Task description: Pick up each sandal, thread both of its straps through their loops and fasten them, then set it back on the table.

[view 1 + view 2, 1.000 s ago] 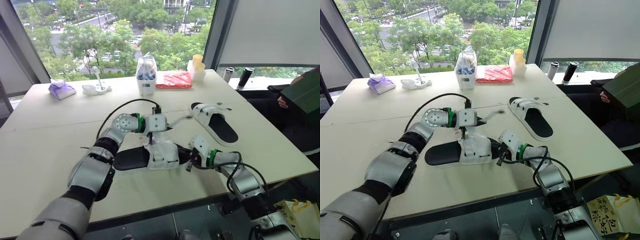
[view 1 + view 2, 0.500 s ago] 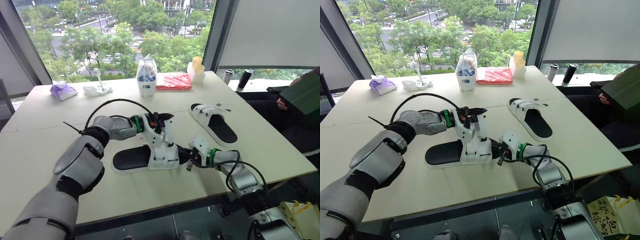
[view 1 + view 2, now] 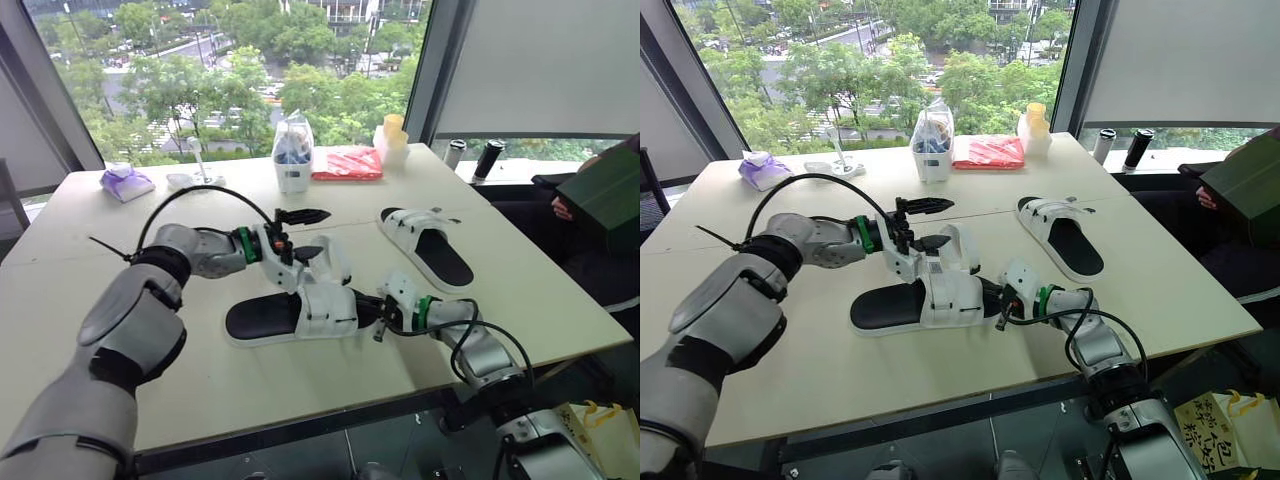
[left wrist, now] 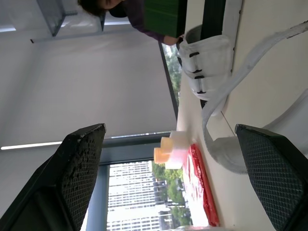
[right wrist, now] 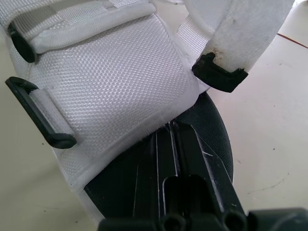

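The near sandal (image 3: 300, 312), white upper on a black footbed, lies flat on the table (image 3: 90, 330) in front of me. One white strap (image 3: 333, 264) arches loose above it. My left gripper (image 3: 303, 232) hovers open just behind the sandal with nothing between its fingers (image 4: 79, 178); the loose strap (image 4: 250, 62) shows beyond them. My right gripper (image 3: 378, 322) is shut, its tips (image 5: 169, 127) resting on the black footbed against the edge of the white upper. The second sandal (image 3: 430, 245) lies to the far right, away from both grippers.
Along the far edge stand a clear bag of items (image 3: 292, 150), a red packet (image 3: 348, 160), yellow-capped bottles (image 3: 393, 138), a white holder (image 3: 193, 178) and a purple pouch (image 3: 124, 180). Two dark cups (image 3: 488, 155) sit on the sill. A person with a green box (image 3: 600, 190) sits right.
My left gripper opened and let go of the strap, then rose and turned. The strap dropped from raised to arching over the sandal. The right gripper stayed put.
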Robot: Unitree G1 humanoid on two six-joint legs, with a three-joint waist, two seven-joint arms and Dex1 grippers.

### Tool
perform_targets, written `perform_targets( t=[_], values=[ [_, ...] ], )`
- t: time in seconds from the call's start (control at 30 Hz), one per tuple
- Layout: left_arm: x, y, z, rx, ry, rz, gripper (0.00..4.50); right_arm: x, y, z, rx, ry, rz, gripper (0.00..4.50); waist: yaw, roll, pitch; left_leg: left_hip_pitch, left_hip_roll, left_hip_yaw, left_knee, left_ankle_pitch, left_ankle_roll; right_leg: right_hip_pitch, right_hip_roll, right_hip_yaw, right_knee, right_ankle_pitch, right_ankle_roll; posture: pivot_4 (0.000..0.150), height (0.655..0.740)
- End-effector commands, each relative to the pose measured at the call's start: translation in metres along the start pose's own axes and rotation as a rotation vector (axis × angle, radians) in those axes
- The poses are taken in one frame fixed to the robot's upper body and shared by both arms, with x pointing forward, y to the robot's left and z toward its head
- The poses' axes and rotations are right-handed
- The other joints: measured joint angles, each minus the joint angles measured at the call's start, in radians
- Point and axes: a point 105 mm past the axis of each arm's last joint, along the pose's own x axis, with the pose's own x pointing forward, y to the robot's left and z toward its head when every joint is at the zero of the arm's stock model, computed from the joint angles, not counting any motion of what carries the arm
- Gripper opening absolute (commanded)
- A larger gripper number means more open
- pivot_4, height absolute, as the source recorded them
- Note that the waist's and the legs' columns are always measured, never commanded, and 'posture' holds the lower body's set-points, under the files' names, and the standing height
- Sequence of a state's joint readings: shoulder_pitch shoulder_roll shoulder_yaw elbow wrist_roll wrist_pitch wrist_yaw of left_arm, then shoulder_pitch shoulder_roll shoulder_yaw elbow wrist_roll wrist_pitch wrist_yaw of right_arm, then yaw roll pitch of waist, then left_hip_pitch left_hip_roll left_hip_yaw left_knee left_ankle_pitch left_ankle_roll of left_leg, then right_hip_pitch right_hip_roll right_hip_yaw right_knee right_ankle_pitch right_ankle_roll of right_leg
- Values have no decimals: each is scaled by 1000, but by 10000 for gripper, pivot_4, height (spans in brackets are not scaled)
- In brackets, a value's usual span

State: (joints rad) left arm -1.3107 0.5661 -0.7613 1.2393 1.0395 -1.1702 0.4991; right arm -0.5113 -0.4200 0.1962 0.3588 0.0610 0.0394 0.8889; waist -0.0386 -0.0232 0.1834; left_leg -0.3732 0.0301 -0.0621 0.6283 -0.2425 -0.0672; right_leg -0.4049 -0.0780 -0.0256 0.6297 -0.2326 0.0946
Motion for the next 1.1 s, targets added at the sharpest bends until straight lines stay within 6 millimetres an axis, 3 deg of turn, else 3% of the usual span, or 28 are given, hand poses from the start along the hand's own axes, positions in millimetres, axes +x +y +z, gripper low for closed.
perform_targets(
  t=[0.03, 0.13, 0.2, 0.23, 0.3, 0.47, 0.57, 0.7, 0.77, 1.1],
  values=[
    [-7, 25, -10, -56, 41, 80, 44630, 3, 17, -42, 62, 150, 48, 0, -1, 0, 0, 0, 0, 0, 0, 0, 0, 0, 0, 0, 0, 0, 0, 1500, 7400],
    [-9, 31, -36, -376, 208, 149, 44630, 4, 17, -43, 59, 150, 50, 0, -1, -1, -1, 0, 0, 0, 2, 0, 0, 1, 0, 0, 0, 0, -3, 1500, 7400],
    [-8, 30, -53, -790, 262, 165, 44630, 5, 17, -43, 60, 150, 52, 0, 0, -2, -2, 0, 0, 1, 3, 0, 0, 1, 0, -1, 0, -1, -7, 1500, 7400],
    [-8, 29, -51, -1002, 211, 154, 44630, 5, 17, -44, 60, 150, 52, 0, -4, -2, -2, 0, 0, 1, 3, 0, 0, 2, -1, -1, 0, 0, -8, 1500, 7400],
    [-9, 35, -37, -1367, 96, 136, 44630, 6, 17, -44, 61, 150, 55, 0, -15, -2, -1, 0, 1, 1, 3, 0, 0, 2, -1, -1, -1, 1, -9, 1500, 7400],
    [-13, 39, 16, -1897, 27, 111, 44630, 10, 19, -44, 66, 146, 62, 0, -27, -2, -1, 1, 2, -2, 0, 0, 0, 2, 1, 0, 2, 2, -4, 1500, 7400],
    [-17, 31, 42, -1988, 48, 70, 44630, 11, 20, -44, 70, 145, 68, 0, -26, -2, -1, 5, 1, -2, 1, 0, 0, 6, 1, 0, 1, 1, -3, 1500, 7400],
    [-16, 7, 60, -2012, 155, -8, 44630, 12, 22, -45, 73, 149, 78, 0, -23, -2, -1, 16, 1, -2, 1, 0, 0, 16, 1, 0, -1, -2, -8, 1500, 7400],
    [-15, -5, 59, -1996, 237, -3, 44630, 14, 21, -44, 73, 148, 79, 0, -22, -2, -1, 16, 1, -3, 1, 0, 0, 16, 1, 0, -1, -2, -8, 1500, 7400],
    [15, -7, 50, -2026, 281, 25, 44630, 19, 21, -41, 71, 141, 79, 0, -31, -3, -2, 16, 1, -2, -1, 0, 0, 15, 1, 0, -3, -2, -8, 1500, 7400]
  ],
)
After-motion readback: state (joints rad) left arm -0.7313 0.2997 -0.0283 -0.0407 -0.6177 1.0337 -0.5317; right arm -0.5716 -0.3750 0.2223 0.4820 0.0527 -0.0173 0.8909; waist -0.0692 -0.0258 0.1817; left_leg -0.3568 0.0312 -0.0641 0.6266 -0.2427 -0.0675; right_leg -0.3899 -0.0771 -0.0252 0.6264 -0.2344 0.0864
